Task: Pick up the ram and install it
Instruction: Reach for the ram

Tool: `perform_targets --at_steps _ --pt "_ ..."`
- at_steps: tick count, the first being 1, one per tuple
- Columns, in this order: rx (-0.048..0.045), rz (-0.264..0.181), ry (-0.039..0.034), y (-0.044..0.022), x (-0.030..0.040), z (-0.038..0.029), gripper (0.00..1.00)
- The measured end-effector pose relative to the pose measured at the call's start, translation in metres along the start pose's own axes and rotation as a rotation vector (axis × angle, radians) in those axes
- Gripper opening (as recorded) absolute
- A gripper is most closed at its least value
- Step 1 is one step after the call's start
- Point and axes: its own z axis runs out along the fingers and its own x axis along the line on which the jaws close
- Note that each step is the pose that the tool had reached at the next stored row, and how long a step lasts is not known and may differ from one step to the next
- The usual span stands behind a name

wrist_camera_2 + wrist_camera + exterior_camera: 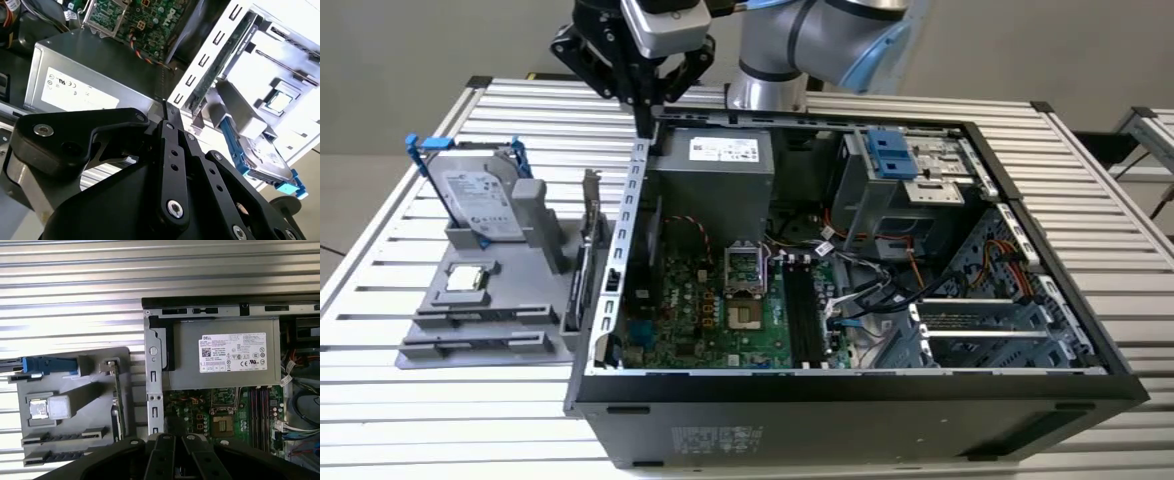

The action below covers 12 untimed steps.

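**Gripper** (644, 122): hangs from the arm above the far corner of the case (854, 385), fingertips pointing down. The jaws look closed tip to tip with nothing between them; it carries nothing. It is well apart from the ram, so no grasp has been made.

**Ram** (600, 270): its place is in the long, low slots at the front of the grey holder (480, 320). In the first wrist view these slots are at the lower left. In the second wrist view they are at the upper right. Standing it on edge probably leaves its top edge free to be pinched from above.

**Holder, other contents**: a hard drive (480, 200) in a blue frame, propped upright, and a square chip (467, 278) lying flat. Neither belongs to the task.

**Case**: lies on its side with the panel off, so the motherboard (707, 310) faces up. The black slots (801, 310) beside the socket appear empty, so the ram is not yet installed.

**Table** (400, 420): slatted metal; it bears the holder and case side by side.
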Motion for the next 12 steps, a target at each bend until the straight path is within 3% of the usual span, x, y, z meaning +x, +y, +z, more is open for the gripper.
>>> perform_targets --at_steps 12 --pt "-0.0001 -0.002 0.0001 -0.0009 0.0142 -0.0003 0.00"
